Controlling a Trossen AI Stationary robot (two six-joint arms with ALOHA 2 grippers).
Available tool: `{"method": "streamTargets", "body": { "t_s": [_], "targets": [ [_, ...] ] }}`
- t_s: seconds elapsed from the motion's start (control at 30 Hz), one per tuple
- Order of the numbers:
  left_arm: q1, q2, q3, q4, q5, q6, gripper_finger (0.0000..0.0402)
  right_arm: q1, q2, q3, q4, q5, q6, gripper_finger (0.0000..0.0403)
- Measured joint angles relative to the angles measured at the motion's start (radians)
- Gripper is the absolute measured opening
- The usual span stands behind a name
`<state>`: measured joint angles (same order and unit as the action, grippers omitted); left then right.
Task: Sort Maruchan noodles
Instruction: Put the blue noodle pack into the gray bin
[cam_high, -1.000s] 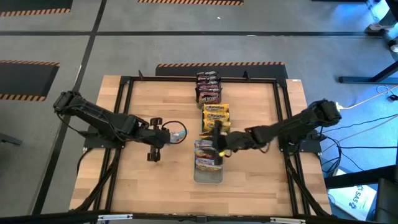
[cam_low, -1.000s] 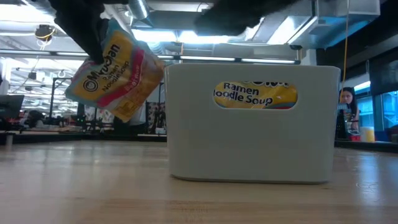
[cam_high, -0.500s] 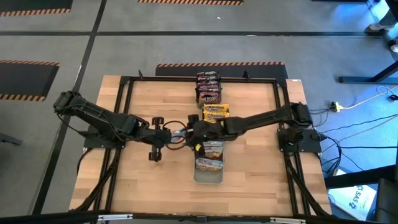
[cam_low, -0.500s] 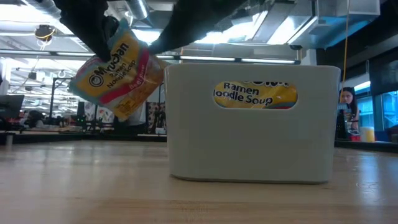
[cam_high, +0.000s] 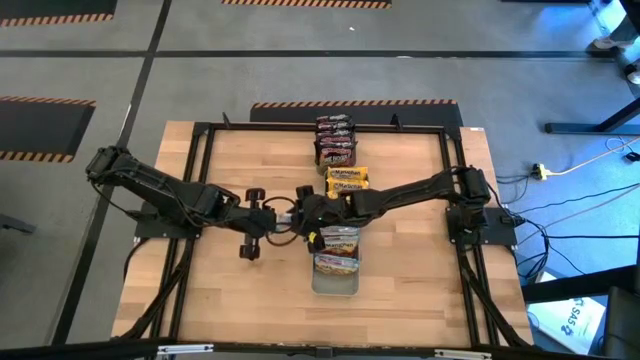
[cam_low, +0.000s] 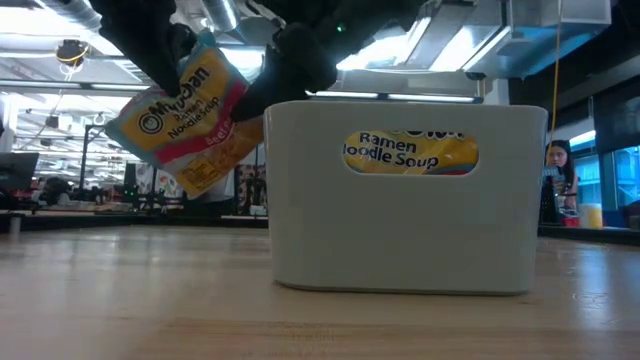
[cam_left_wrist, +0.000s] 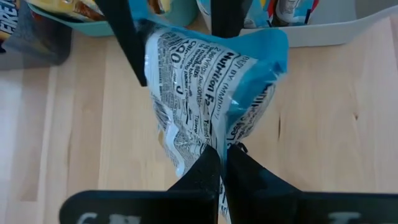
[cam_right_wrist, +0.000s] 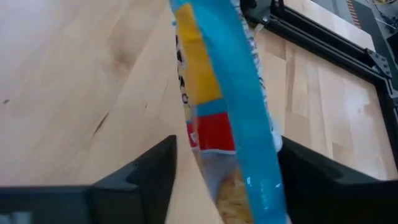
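Note:
A Maruchan noodle packet (cam_low: 185, 120), yellow and pink-red on the front with a blue rim, hangs in the air left of the white bin (cam_low: 405, 195). My left gripper (cam_left_wrist: 219, 155) is shut on it. My right gripper (cam_right_wrist: 225, 149) has reached across from the table's right and stands open. Its fingers (cam_left_wrist: 124, 43) flank the packet's (cam_right_wrist: 217, 93) other end. I cannot tell whether they touch it. In the high view the two grippers meet near the table's middle, the left (cam_high: 270, 218) and the right (cam_high: 308, 215). My left gripper pinches the packet between its two fingers at its edge (cam_left_wrist: 208, 140), on the printed back side. The fingers slant down from the table's left. The packet (cam_low: 185, 120) hangs tilted below the gripper, lifted clear of the table.
A row of trays runs down the table's middle. The far one holds dark red-brown packets (cam_high: 336, 140). The middle one holds yellow packets (cam_high: 347, 180). The near pale tray (cam_high: 335, 285) holds more packets. Bare wood lies to the left (cam_high: 230, 290) and right (cam_high: 420, 280).
My right gripper has swung from above the near tray toward the table's left, rolling as it went. It has come up to the packet held by my left gripper, with a finger on each side. The packet has tipped slightly.

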<state>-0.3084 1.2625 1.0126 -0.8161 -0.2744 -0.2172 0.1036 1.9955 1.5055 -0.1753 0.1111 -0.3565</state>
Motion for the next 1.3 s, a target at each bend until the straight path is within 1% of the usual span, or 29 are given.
{"method": "streamTargets", "body": {
  "t_s": [0.07, 0.2, 0.23, 0.27, 0.37, 0.47, 0.63, 0.8, 0.93, 1.07, 1.2, 1.3],
  "targets": [
    [0.0, 0.0, 0.0, 0.005, 0.0, 0.0, 0.0003, 0.0, 0.001, 0.0, 0.0, 0.001, 0.004, 0.0201],
    [0.0, 0.0, 0.0, 0.009, -0.006, 0.001, 0.0009, 0.0, 0.001, 0.0, -0.001, 0.0, 0.005, 0.0116],
    [0.0, 0.0, 0.0, 0.011, -0.009, 0.002, 0.0009, 0.0, 0.001, 0.0, -0.001, 0.0, 0.005, 0.0099],
    [0.0, 0.0, 0.0, 0.012, -0.014, 0.002, 0.001, 0.0, 0.001, 0.0, -0.001, 0.0, 0.007, 0.0094],
    [-0.002, 0.0, -0.001, 0.011, -0.068, -0.012, 0.0013, 0.0, 0.001, 0.0, -0.001, 0.008, 0.019, 0.0094],
    [0.0, 0.0, -0.001, -0.009, -0.116, -0.023, 0.0035, -0.002, 0.001, 0.0, -0.001, 0.018, 0.043, 0.0094],
    [0.0, -0.001, -0.001, -0.004, -0.121, -0.071, 0.011, 0.001, -0.015, -0.002, -0.027, 0.027, 0.084, 0.0094],
    [0.0, -0.001, 0.0, -0.02, -0.134, -0.17, 0.0192, 0.001, -0.027, -0.002, -0.047, 0.027, 0.129, 0.0094],
    [-0.004, -0.001, 0.0, -0.023, -0.112, -0.219, 0.0239, 0.001, -0.03, -0.002, -0.043, 0.029, 0.148, 0.0094],
    [-0.02, 0.008, -0.001, -0.002, -0.131, -0.227, 0.0257, 0.002, -0.03, -0.002, -0.033, 0.031, 0.156, 0.0094],
    [-0.026, 0.007, -0.027, 0.06, -0.137, -0.226, 0.0258, 0.002, -0.03, -0.001, 0.0, 0.026, 0.197, 0.0094],
    [-0.026, 0.008, -0.033, 0.071, -0.146, -0.227, 0.0255, 0.002, -0.041, 0.0, 0.002, 0.026, 0.226, 0.0094]
  ]
}}
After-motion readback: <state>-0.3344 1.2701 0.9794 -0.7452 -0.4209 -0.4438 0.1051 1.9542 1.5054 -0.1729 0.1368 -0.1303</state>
